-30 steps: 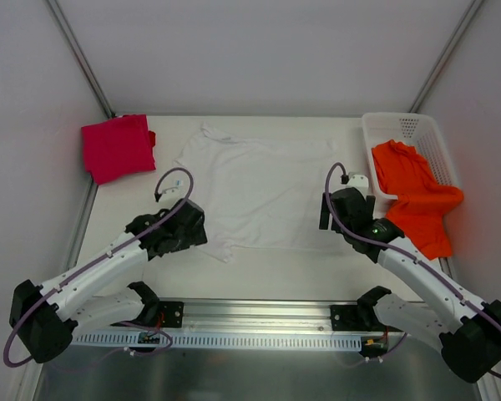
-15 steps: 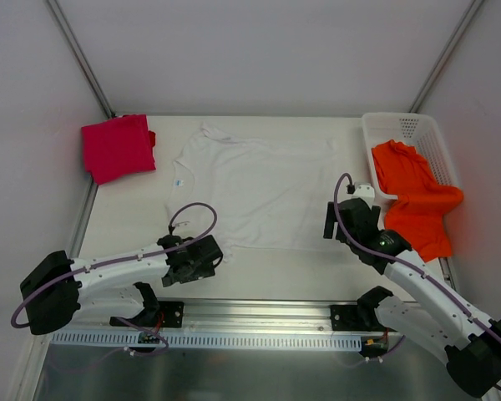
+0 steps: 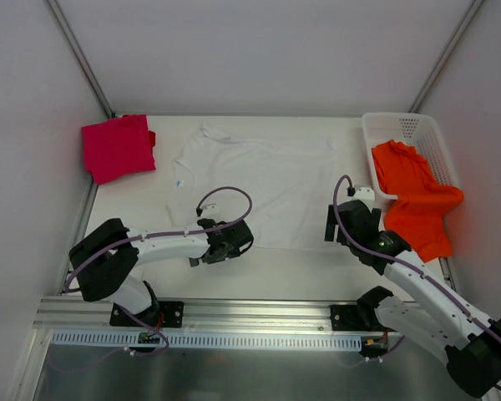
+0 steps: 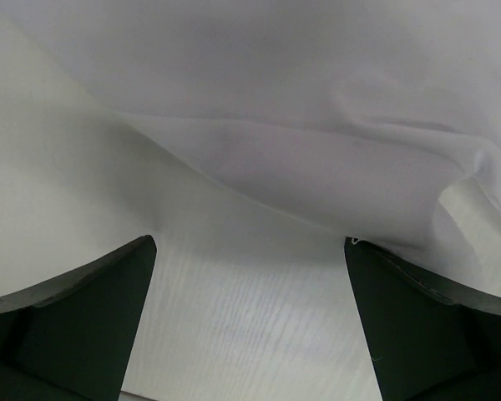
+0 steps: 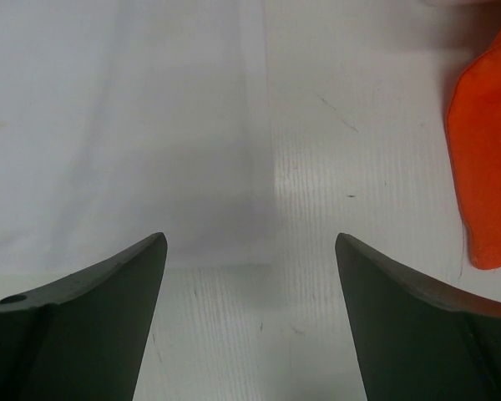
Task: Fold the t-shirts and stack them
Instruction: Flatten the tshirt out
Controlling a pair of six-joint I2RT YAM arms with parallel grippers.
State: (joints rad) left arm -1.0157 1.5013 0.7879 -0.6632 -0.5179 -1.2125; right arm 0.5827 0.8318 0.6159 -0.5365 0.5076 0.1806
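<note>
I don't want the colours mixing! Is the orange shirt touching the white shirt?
Apart. The right wrist view shows a strip of bare table between the white shirt and the orange shirt.

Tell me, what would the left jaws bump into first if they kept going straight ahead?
Probably the white shirt: its rumpled near hem lies right ahead of the open jaws, past a strip of bare table. How close it is, the picture cannot settle.

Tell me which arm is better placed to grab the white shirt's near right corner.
Right. The right claw is open, with the near right corner of the white shirt between its fingers; the left claw is at the hem's other end.
</note>
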